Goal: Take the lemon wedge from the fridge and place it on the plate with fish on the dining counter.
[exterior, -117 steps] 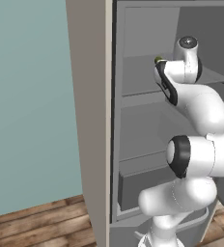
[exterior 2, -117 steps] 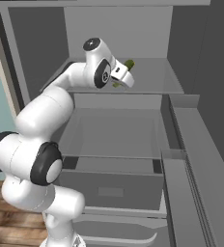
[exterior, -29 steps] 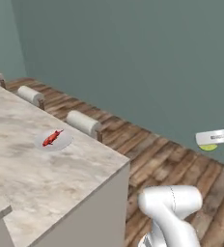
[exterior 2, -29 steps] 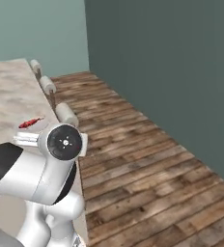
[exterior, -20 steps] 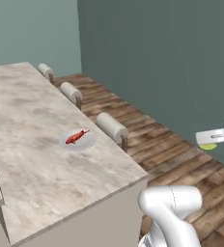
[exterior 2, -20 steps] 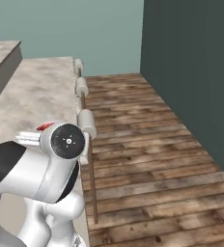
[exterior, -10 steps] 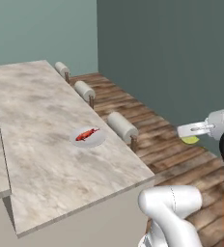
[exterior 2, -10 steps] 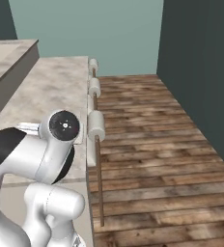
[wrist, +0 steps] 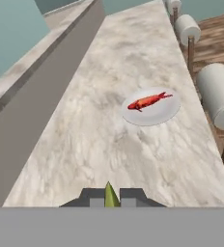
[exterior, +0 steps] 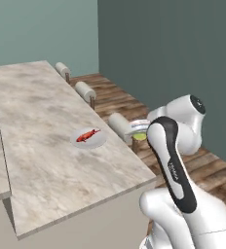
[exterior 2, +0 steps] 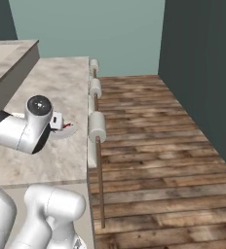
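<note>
The lemon wedge [wrist: 110, 195] is pinched between my two dark fingertips [wrist: 91, 195], so the gripper [wrist: 111, 197] is shut on it. In the left base view the gripper [exterior: 137, 129] hangs near the dining counter's [exterior: 47, 160] right edge with the yellow-green wedge [exterior: 141, 137] under it. It is to the right of the pale plate [exterior: 88, 139], which holds the red fish [exterior: 86, 135]. The plate [wrist: 152, 109] with the fish [wrist: 148, 101] lies ahead of the fingers in the hand view. In the right base view the gripper [exterior 2: 57, 121] is just left of the plate [exterior 2: 66, 131]. The fridge is out of view.
Three white cylindrical stools [exterior: 120, 123] [exterior: 84, 90] [exterior 2: 94, 65] line the counter's right edge over the wooden floor [exterior 2: 154, 146]. A raised ledge [wrist: 51, 82] runs along the counter's left side. A dark teal wall [exterior: 173, 63] stands to the right.
The views have shifted as the base moved. My arm has swung left, bringing the gripper and the wedge to the counter's edge near the plate.
</note>
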